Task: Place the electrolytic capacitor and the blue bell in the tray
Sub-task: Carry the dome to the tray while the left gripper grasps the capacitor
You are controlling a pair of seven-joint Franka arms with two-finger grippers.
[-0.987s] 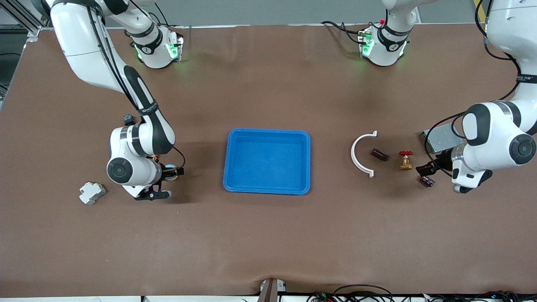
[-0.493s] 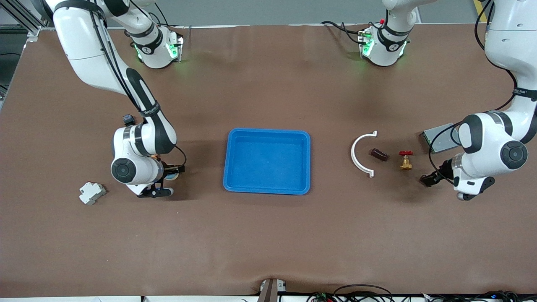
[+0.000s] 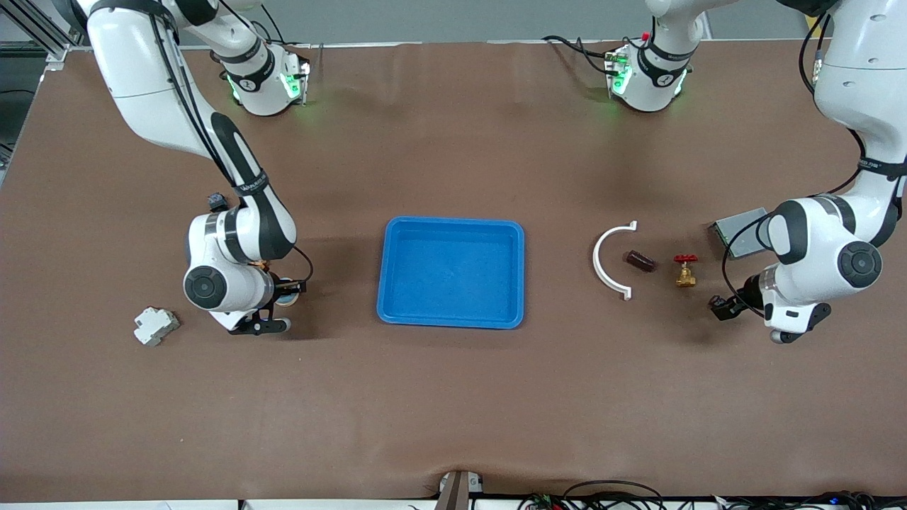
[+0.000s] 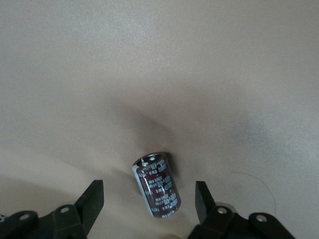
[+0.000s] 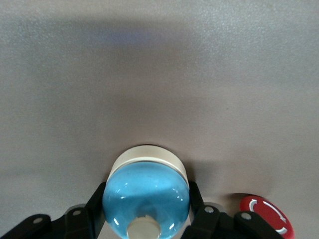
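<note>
Bright-blue tray (image 3: 451,273) at mid tabletop (image 3: 453,411), nothing in it. Toward the right arm's end, right gripper (image 5: 147,219) low at the tabletop, jaws clenched on the blue bell (image 5: 146,196), pads against both sides of the dome; bell's pale rim on the brown surface. A red round button (image 5: 266,215) just beside in the right wrist view. White breaker-like block (image 3: 156,325) near that arm, well apart from the tray. Toward the left arm's end, left gripper (image 4: 148,201) low, jaws released, fingers (image 4: 92,201) standing either side of the electrolytic capacitor (image 4: 157,185) without touching it; capacitor lying tilted on the tabletop. Between there and the tray: brass valve with red handle (image 3: 684,270), small dark-brown piece (image 3: 640,261), white curved clip (image 3: 611,260). Grey metal box (image 3: 737,232) beside the left arm.
</note>
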